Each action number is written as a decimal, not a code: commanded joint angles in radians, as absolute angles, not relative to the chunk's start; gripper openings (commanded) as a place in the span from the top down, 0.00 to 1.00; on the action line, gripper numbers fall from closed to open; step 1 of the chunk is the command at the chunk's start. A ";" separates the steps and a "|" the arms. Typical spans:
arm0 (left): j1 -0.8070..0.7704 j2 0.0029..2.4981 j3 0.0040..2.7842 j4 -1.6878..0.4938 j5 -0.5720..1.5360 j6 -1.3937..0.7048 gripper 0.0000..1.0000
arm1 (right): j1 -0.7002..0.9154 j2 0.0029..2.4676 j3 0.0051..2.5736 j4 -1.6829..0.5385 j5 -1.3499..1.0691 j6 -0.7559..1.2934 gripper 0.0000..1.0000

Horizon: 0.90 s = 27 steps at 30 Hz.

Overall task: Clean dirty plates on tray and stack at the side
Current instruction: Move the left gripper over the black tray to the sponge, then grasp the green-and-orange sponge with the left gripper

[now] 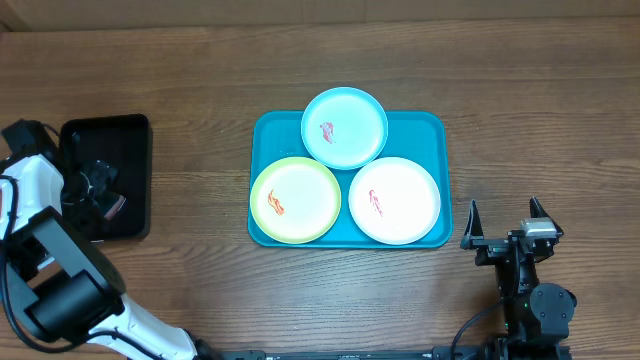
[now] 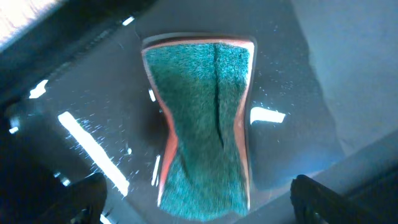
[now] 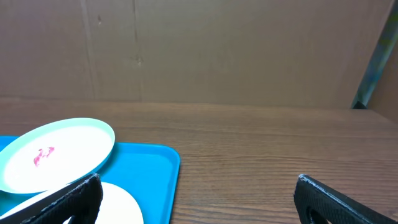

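Observation:
The turquoise tray (image 1: 432, 128) holds three plates. The light blue plate (image 1: 350, 118) is at the back, the yellow-green plate (image 1: 300, 205) front left, the white plate (image 1: 400, 190) front right. The yellow-green plate has a red-orange smear, the other two pink ones. My left gripper (image 1: 100, 190) is open over the black tray (image 1: 135, 135), with a green sponge (image 2: 202, 118) lying between and ahead of its fingers (image 2: 199, 202). My right gripper (image 1: 505, 225) is open and empty to the right of the turquoise tray. In the right wrist view I see the light blue plate (image 3: 56, 152), the white plate (image 3: 121, 208) and the tray's corner (image 3: 161, 165).
The black tray stands at the table's left edge. Bare wooden table (image 1: 540, 120) lies right of and behind the turquoise tray. A brown cardboard wall (image 3: 217, 50) stands behind the table.

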<state>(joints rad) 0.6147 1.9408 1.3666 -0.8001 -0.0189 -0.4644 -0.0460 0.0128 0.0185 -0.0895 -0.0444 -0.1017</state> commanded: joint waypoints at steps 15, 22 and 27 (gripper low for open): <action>0.567 2.053 1.391 -0.781 -0.022 -0.426 0.96 | -0.050 0.003 0.008 -0.081 -0.042 -0.102 0.00; 0.569 2.053 1.391 -0.743 -0.140 -0.426 0.00 | -0.050 0.003 0.008 -0.081 -0.043 -0.102 0.00; 0.569 2.053 1.391 -0.683 -0.194 -0.426 0.00 | -0.050 0.003 0.008 -0.081 -0.043 -0.102 0.00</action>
<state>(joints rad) 0.5697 2.0335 1.3716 -0.7067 -0.1249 -0.4271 -0.0460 0.0128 0.0185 -0.0895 -0.0444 -0.1017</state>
